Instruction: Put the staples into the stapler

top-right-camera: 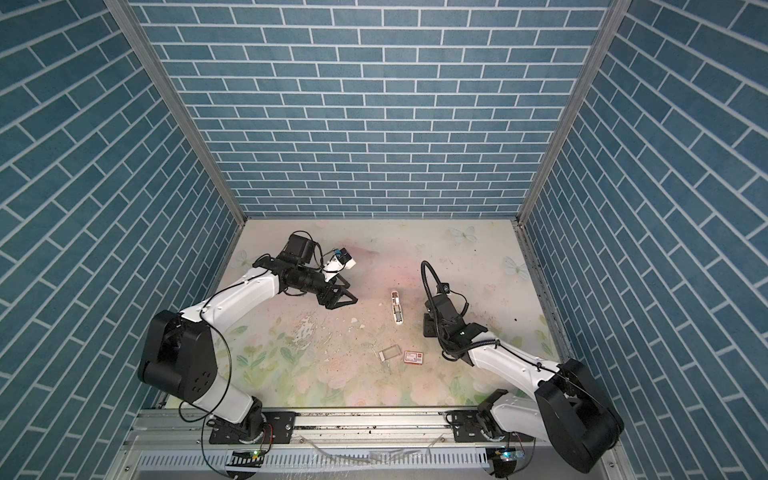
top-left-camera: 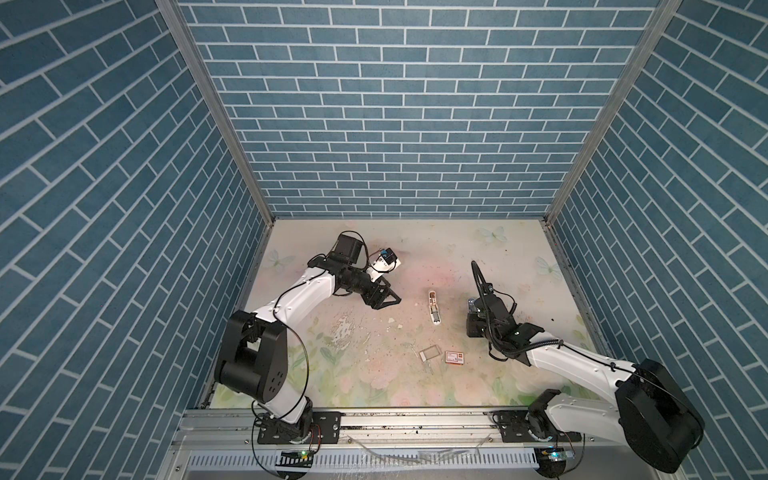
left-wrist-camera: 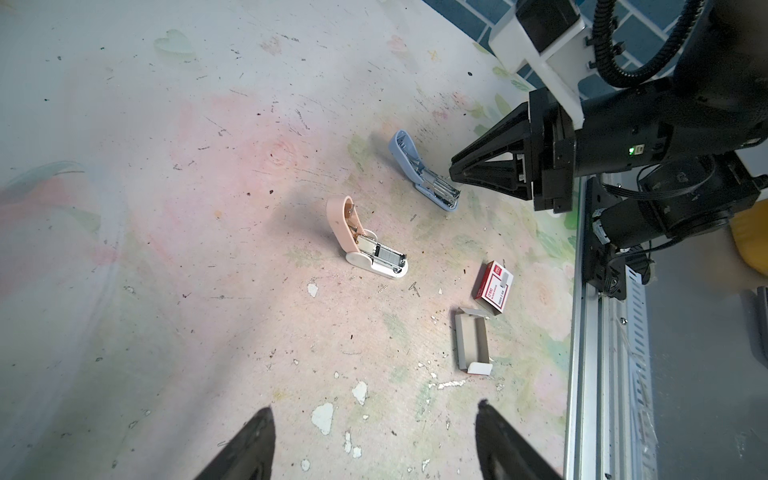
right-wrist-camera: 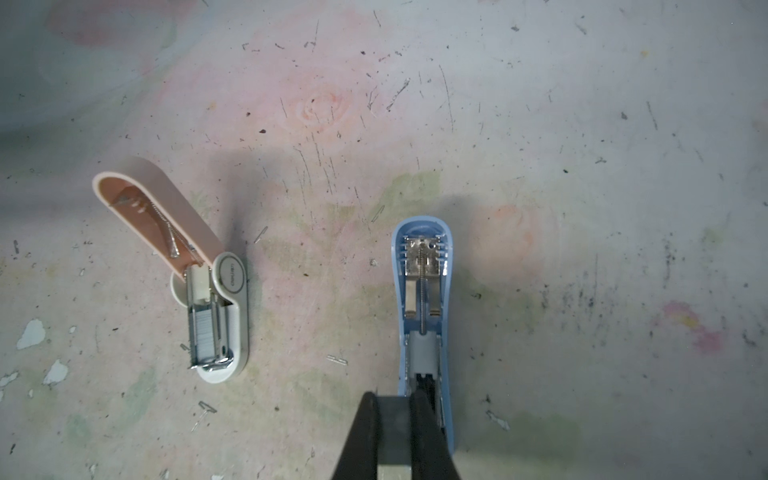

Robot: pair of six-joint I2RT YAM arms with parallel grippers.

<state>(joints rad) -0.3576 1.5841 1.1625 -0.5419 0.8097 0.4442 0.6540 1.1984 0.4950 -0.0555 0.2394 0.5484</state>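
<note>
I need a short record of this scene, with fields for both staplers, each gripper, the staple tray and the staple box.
blue plastic stapler: lid open, lying on the worn floral table
pink-and-white plastic stapler: lid open, silvery staples in its magazine
left gripper: open, empty, above the table
right gripper: shut on a thin grey staple strip at the blue stapler's front end
small grey rectangular tray: looks empty
red-and-white cardboard box: flat on the table, next to the tray
</note>
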